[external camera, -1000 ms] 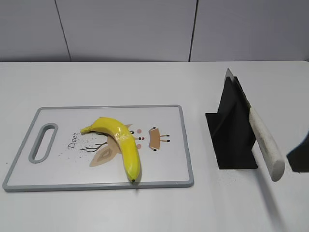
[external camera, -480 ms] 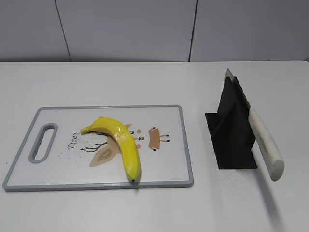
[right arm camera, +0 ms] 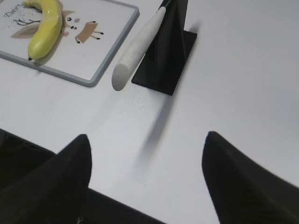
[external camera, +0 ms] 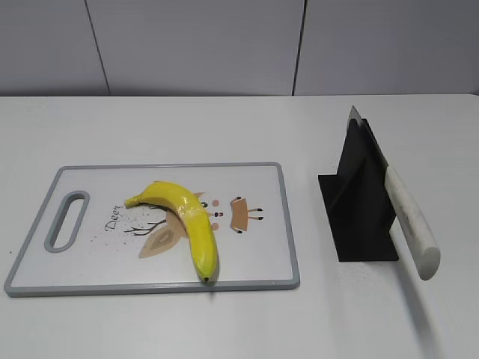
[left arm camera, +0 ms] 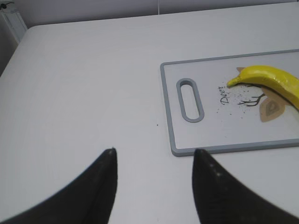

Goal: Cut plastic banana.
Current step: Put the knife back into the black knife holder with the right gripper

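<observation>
Plastic banana point(external camera: 187, 221): whole, lying curved on the cutting board point(external camera: 254, 179), stem toward 10 o'clock, dark tip at the board's near edge around 6 o'clock. Cutting board: white, grey rim, handle slot at 9 o'clock, deer print under the fruit. Knife point(external camera: 408, 217): at 3 o'clock from the board, well apart, blade slotted in a black stand point(external camera: 359, 213), pale handle slanting toward the viewer. Table point(external camera: 224, 127): white. Left gripper point(left arm camera: 154, 161): spread wide, holding nothing, above bare table. Right gripper point(right arm camera: 147, 149): spread wide, holding nothing, near the knife handle.
</observation>
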`<control>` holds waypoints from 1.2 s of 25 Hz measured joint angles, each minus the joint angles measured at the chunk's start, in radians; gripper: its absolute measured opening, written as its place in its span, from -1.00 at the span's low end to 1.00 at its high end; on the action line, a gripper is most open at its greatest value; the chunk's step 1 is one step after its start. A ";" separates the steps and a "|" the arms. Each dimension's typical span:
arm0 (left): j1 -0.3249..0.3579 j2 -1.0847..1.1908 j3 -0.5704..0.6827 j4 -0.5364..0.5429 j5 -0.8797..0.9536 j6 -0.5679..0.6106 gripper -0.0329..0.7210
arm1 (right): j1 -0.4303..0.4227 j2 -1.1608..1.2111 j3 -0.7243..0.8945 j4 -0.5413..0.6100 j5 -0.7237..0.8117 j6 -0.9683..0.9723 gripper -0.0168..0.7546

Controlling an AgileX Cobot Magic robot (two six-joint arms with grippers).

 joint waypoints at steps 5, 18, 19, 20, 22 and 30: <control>0.000 0.000 0.000 0.000 0.000 0.000 0.37 | 0.000 -0.089 0.000 -0.001 0.002 -0.003 0.48; 0.000 0.000 0.000 -0.001 0.000 0.000 0.31 | -0.135 -0.098 0.000 0.005 0.003 -0.004 0.33; 0.000 0.000 0.000 -0.001 0.000 0.000 0.31 | -0.182 -0.098 0.000 0.005 0.003 -0.004 0.33; 0.000 0.000 0.000 -0.001 0.000 0.000 0.31 | -0.216 -0.098 0.000 0.005 0.003 -0.004 0.33; 0.000 0.000 0.000 -0.001 0.000 0.000 0.30 | -0.292 -0.098 0.000 0.005 0.003 -0.004 0.33; 0.000 0.000 0.000 -0.001 0.000 0.000 0.25 | -0.372 -0.098 0.000 0.006 0.003 -0.004 0.33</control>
